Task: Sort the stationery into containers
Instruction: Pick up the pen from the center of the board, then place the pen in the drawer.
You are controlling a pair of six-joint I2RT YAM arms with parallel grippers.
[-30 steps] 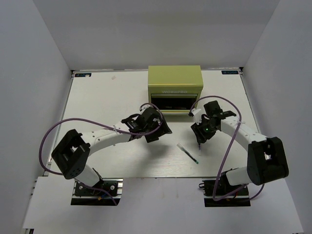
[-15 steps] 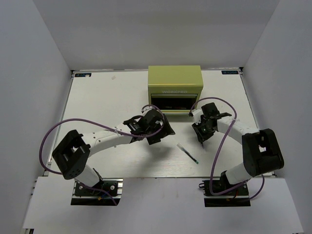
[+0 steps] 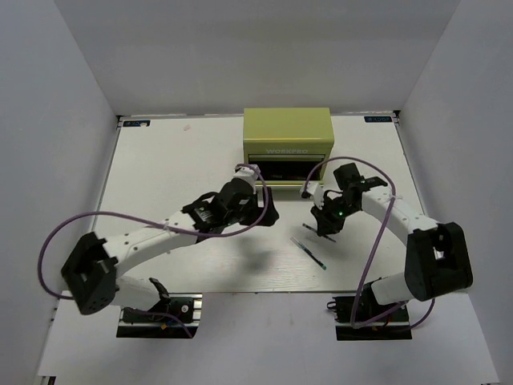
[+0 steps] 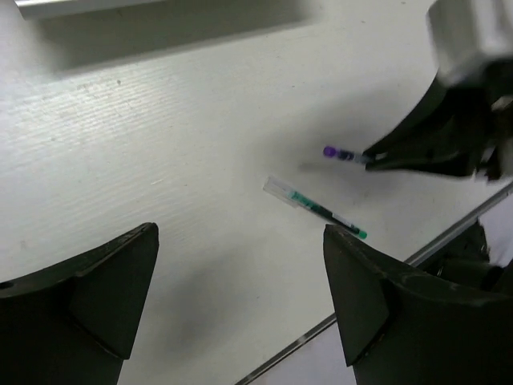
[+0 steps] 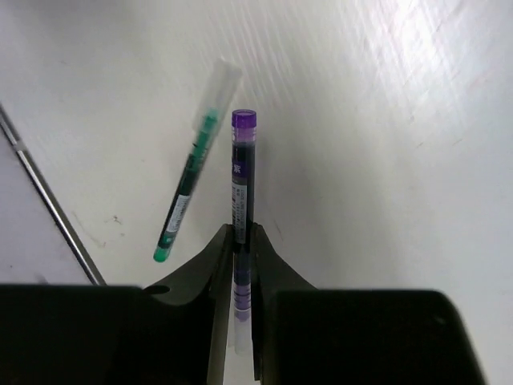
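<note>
The right gripper (image 5: pixel 242 241) pinches a purple-capped pen (image 5: pixel 242 172) lengthwise, cap pointing out past its fingertips, with the green pen (image 5: pixel 192 184) flat on the table (image 3: pixel 160 160) just beside it (the empty, wide-open left gripper (image 4: pixel 240 241) hovers farther off) and the chest (image 3: pixel 287 136) beyond.

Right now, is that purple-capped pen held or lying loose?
Held: fingers of the right gripper pinch the purple-capped pen; the green pen lies loose.

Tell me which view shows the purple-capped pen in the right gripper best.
Right wrist view: the slim purple-capped pen fills the centre, pinched in the right gripper, cap pointing away. The left wrist view shows it small and blurred; the top view shows both ends sticking out from under the gripper.
</note>
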